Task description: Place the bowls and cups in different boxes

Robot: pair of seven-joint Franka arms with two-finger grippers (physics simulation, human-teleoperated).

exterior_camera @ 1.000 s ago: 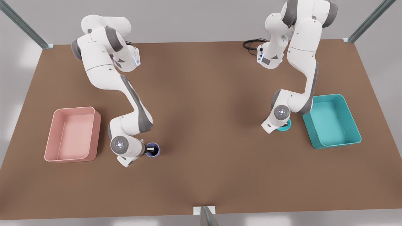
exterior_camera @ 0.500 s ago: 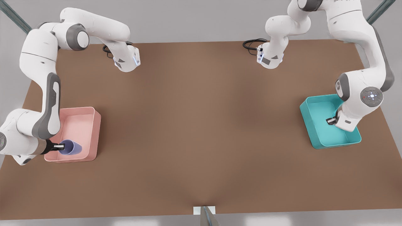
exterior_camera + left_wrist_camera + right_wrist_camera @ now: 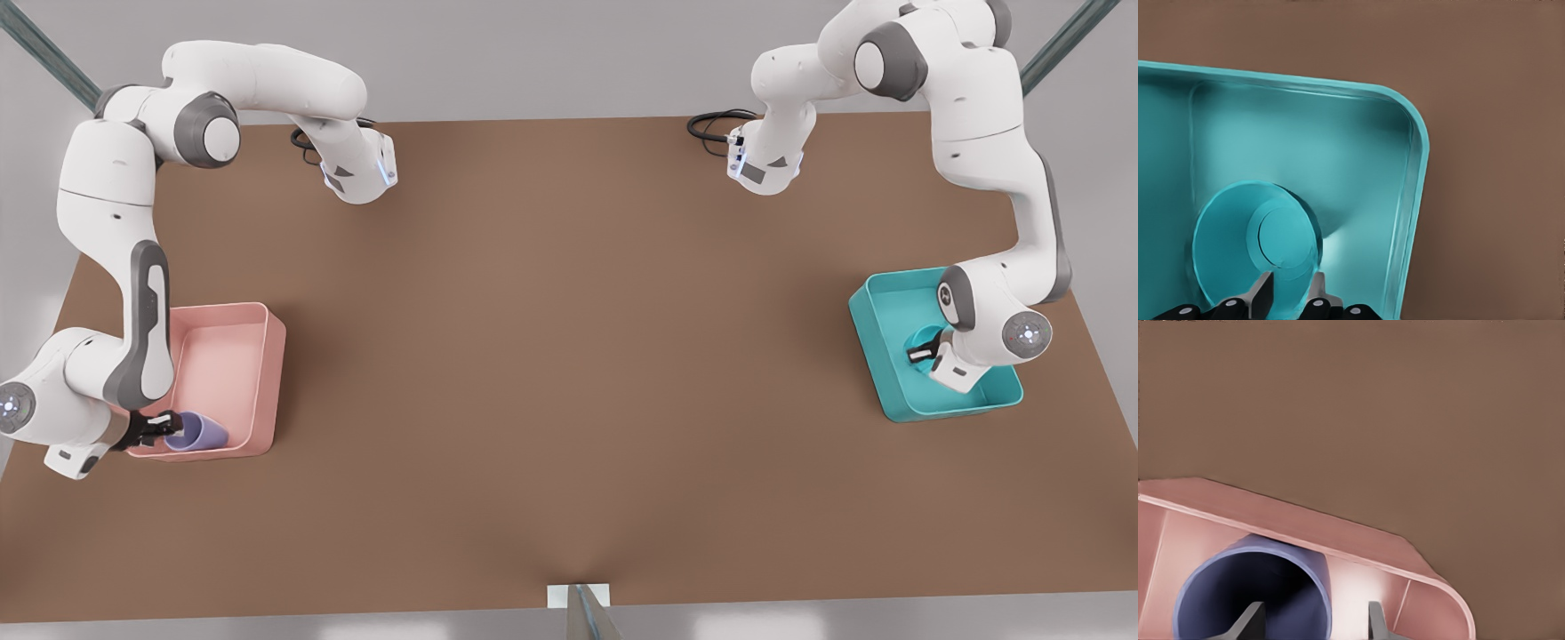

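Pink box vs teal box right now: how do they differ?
The pink box sits at the front view's left and holds the purple cup, standing upright; the teal box sits at the front view's right and holds the teal bowl. The right gripper is at the pink box, fingers open; the left gripper is at the teal box, fingers straddling the bowl's rim. Both are open-top rectangular bins with rounded corners.

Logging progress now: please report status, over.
Right gripper open at pink box, cup standing upright inside. Left gripper at bowl inside teal box. Nothing in the way.
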